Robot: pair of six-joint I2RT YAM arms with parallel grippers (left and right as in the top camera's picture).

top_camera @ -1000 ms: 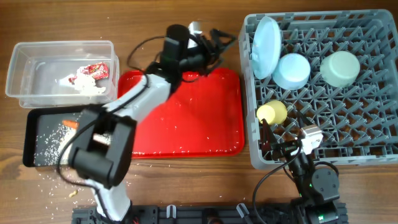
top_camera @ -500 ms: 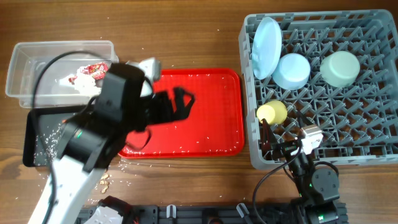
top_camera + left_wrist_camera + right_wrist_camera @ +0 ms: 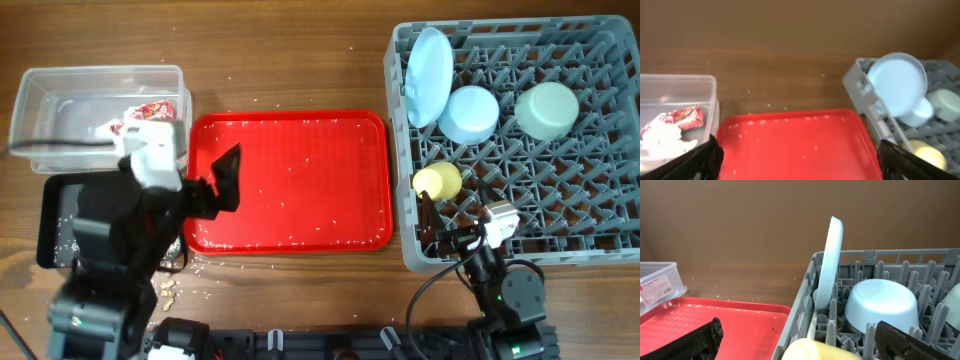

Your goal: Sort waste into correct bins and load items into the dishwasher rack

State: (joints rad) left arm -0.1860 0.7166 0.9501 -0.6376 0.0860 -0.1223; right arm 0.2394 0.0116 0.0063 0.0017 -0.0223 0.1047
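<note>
My left gripper (image 3: pixel 222 182) is open and empty over the left edge of the flat red tray (image 3: pixel 300 180); in its wrist view (image 3: pixel 800 167) only red tray lies between the fingers. The clear tub (image 3: pixel 60 100) holds the red wrapper (image 3: pixel 155 110) and white tissue (image 3: pixel 128 132). My left arm covers most of the black tray (image 3: pixel 52 225), and the carrot is hidden. The grey rack (image 3: pixel 560 190) holds the blue plate (image 3: pixel 428 62) on edge, blue bowl (image 3: pixel 470 113), green bowl (image 3: pixel 547 109) and yellow cup (image 3: pixel 438 182). My right gripper (image 3: pixel 435 232) is open at the rack's front left, by the cup (image 3: pixel 820 351).
Pale crumbs (image 3: pixel 165 287) lie on the wooden table in front of the black tray, and fine specks dot the red tray. The rack fills the right side of the table. The left arm's base stands at the front left.
My left arm has swung back from the far edge of the red tray to the front left, above the black tray. The right arm has not moved.
</note>
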